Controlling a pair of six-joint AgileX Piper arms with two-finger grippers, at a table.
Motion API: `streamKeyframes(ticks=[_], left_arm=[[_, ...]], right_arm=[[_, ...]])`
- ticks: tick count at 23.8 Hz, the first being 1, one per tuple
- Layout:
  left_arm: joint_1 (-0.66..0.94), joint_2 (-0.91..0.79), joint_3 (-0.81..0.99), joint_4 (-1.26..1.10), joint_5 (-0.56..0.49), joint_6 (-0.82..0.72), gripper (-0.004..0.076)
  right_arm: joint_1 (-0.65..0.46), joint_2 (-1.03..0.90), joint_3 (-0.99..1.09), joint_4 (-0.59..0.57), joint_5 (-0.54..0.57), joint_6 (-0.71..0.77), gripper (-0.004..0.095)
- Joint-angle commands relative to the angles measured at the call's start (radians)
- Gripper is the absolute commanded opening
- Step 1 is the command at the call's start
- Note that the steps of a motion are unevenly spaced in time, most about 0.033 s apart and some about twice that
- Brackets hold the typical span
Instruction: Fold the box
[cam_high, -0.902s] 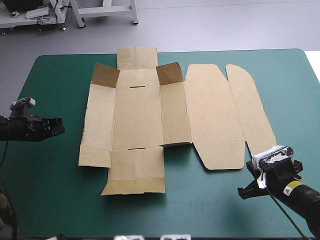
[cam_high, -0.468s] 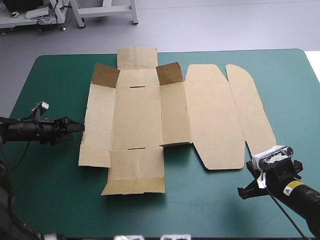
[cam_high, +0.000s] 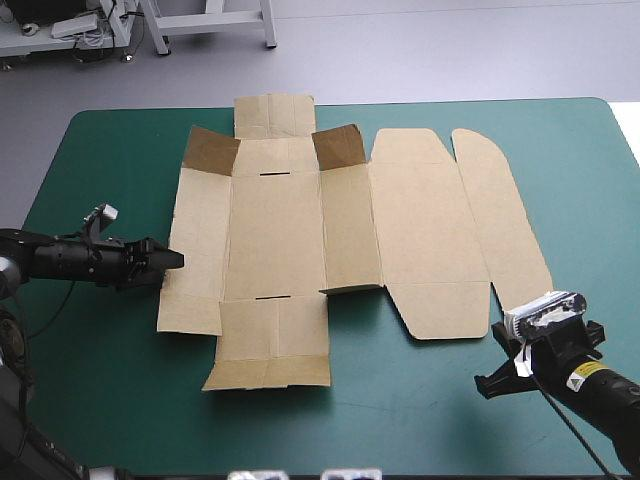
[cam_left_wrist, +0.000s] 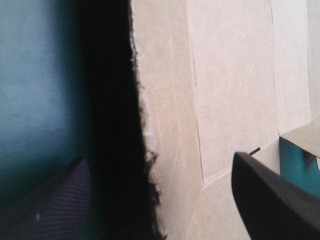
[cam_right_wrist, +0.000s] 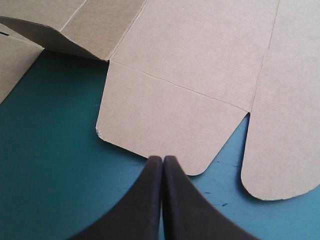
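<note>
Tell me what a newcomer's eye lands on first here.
The box, a big flat brown sheet with two small flaps raised at its far side, covers the middle of the teal-green table. The left gripper, open, sits at the sheet's left edge; the right gripper, shut, is off its near right corner.

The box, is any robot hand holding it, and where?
No, nothing is held. The left gripper is open at the box's left edge. The right gripper is shut, empty, near a rounded flap.
</note>
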Motion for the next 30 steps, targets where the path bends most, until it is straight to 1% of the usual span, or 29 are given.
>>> streamKeyframes(ticks=[1,5,11,13,14,15,17,18,19,20,26,30], left_arm=[[-0.034,-0.028,-0.025,-0.049,0.078,0.003,0.0557],[-0.074,-0.013,-0.025,-0.049,0.041,0.001,0.0557],[-0.128,0.046,-0.025,-0.053,0.023,-0.004,0.0557],[-0.140,0.067,-0.025,-0.055,0.011,-0.014,0.0538],[-0.144,0.077,-0.025,-0.060,-0.003,-0.033,0.0503],[-0.144,0.085,-0.025,-0.062,-0.021,-0.048,0.0444],[-0.144,0.091,-0.025,-0.074,-0.059,-0.057,0.0241],[-0.144,0.095,-0.025,-0.090,-0.068,-0.049,0.0101],[-0.144,0.095,-0.025,-0.104,-0.068,-0.032,0.0017],[-0.144,0.097,-0.025,-0.114,-0.068,-0.012,-0.0004],[-0.154,0.097,-0.025,-0.169,-0.038,0.090,-0.0009],[-0.154,0.097,-0.025,-0.191,-0.032,0.090,-0.0009]], right_arm=[[0.002,0.005,-0.026,0.013,-0.057,-0.011,-0.0018],[0.002,0.005,-0.026,0.013,-0.057,-0.011,-0.0018],[0.002,0.005,-0.026,0.017,-0.057,-0.011,-0.0018],[0.002,0.005,-0.026,0.017,-0.057,-0.011,-0.0018],[0.002,0.005,-0.026,0.020,-0.057,-0.011,-0.0018],[0.002,0.005,-0.026,0.020,-0.057,-0.011,-0.0018],[0.002,0.005,-0.026,0.020,-0.057,-0.011,-0.0018],[0.002,0.005,-0.026,0.020,-0.057,-0.011,-0.0018],[0.002,0.005,-0.026,0.024,-0.057,-0.011,-0.0018],[0.002,0.005,-0.026,0.025,-0.057,-0.011,-0.0018],[0.002,0.005,-0.026,0.033,-0.057,-0.011,-0.0018],[0.002,0.005,-0.026,0.033,-0.057,-0.011,-0.0018]])
